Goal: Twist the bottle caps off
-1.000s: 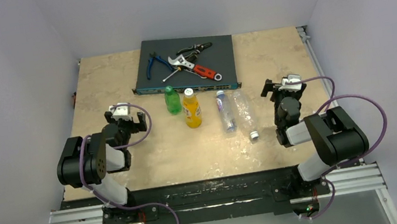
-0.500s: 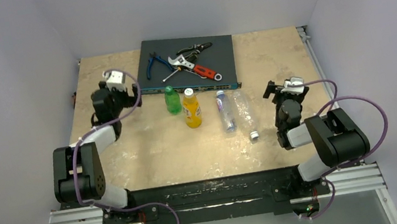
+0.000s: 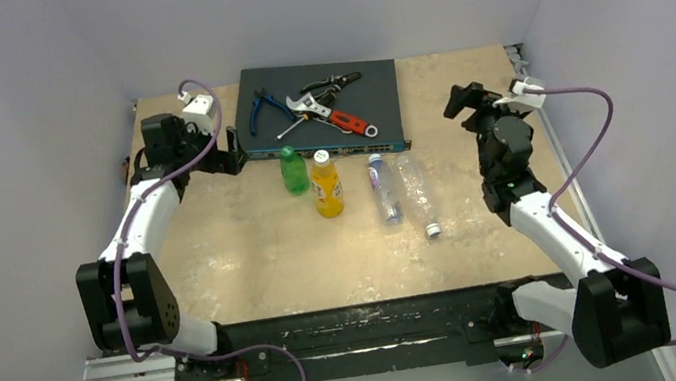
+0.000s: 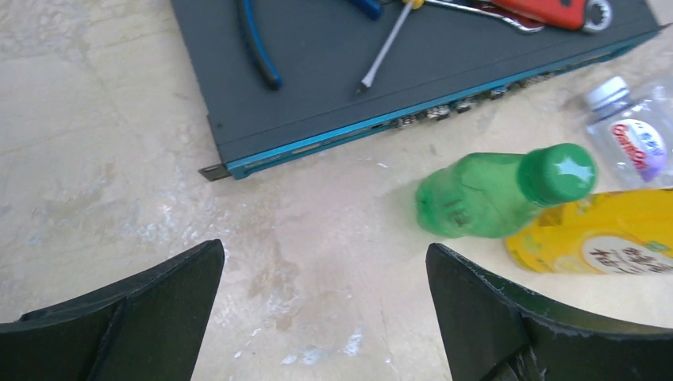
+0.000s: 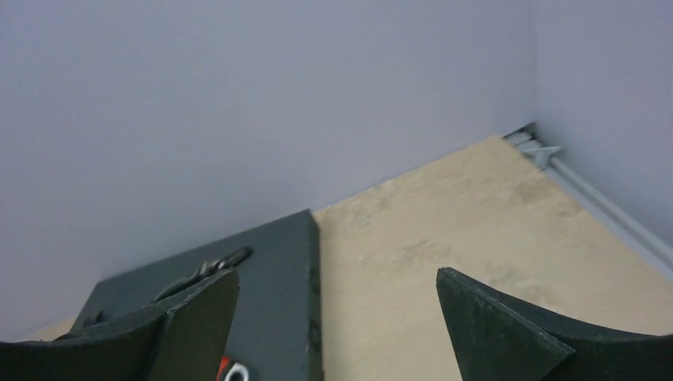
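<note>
Four bottles rest on the worktop (image 3: 223, 258) just in front of the dark box (image 3: 375, 94) carrying hand tools: the green bottle (image 3: 294, 173) and orange-yellow bottle (image 3: 327, 190) upright, the blue-labelled bottle (image 3: 384, 192) and larger clear bottle (image 3: 416, 191) apparently lying, all capped. The left pincer (image 4: 325, 270), released wide, hovers off the box's left front corner facing the green cap (image 4: 559, 171), probably to straddle it. The right pincer (image 5: 337, 294), released and empty, hangs raised beyond the box's right side, leaving room.

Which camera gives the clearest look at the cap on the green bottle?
The left wrist view: the dark green cap appears large and close, seated on the green bottle. The top view shows it only as a tiny speck; the right wrist view misses it entirely.
</note>
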Motion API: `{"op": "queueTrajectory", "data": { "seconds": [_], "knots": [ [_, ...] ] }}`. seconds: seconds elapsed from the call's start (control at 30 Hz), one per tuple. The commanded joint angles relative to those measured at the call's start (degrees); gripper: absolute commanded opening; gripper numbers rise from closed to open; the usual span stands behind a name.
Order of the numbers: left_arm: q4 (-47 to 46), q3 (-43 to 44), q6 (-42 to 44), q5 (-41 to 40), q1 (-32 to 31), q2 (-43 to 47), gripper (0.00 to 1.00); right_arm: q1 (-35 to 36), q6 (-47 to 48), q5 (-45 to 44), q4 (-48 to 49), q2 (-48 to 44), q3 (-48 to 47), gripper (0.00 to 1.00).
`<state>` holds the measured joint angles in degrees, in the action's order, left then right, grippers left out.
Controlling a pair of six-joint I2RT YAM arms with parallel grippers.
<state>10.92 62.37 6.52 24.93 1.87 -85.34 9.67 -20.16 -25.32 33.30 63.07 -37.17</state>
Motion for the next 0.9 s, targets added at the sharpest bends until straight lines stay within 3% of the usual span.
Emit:
{"op": "queueTrajectory", "data": {
  "seconds": [0.0,0.17,0.27,0.5,0.63,0.77,0.87],
  "knots": [
    [8.37,6.81,-1.02,9.41,0.31,0.11,1.0,0.95,-4.8,19.55,-10.23,-0.04,-3.01,0.99],
    [6.71,3.72,1.27,21.97,0.12,-0.53,1.0,10.06,0.43,15.94,-18.96,1.44,-9.41,0.99],
    [3.13,2.28,0.24,24.87,-1.2,-1.78,1.0,15.64,2.56,11.5,-23.62,2.3,-12.69,0.99],
    [-0.08,2.01,0.68,26.57,-2.43,-2.67,1.0,25.33,4.87,4.38,-33.54,6.51,-26.08,0.99],
    [0.78,1.4,0.42,25.75,-0.26,-2.48,1.0,32.18,7.85,0.65,-44.13,16.95,-41.3,0.98],
    [0.7,1.05,0.2,18.31,2.19,-2.21,1.0,37.43,9.82,0.24,-46.74,25.5,-50.4,0.96],
    [0.35,1.77,-1.68,17.66,6.47,-2.53,1.0,40.42,11.42,-0.56,-49.58,32.15,-57.83,0.94]
  ]
}}
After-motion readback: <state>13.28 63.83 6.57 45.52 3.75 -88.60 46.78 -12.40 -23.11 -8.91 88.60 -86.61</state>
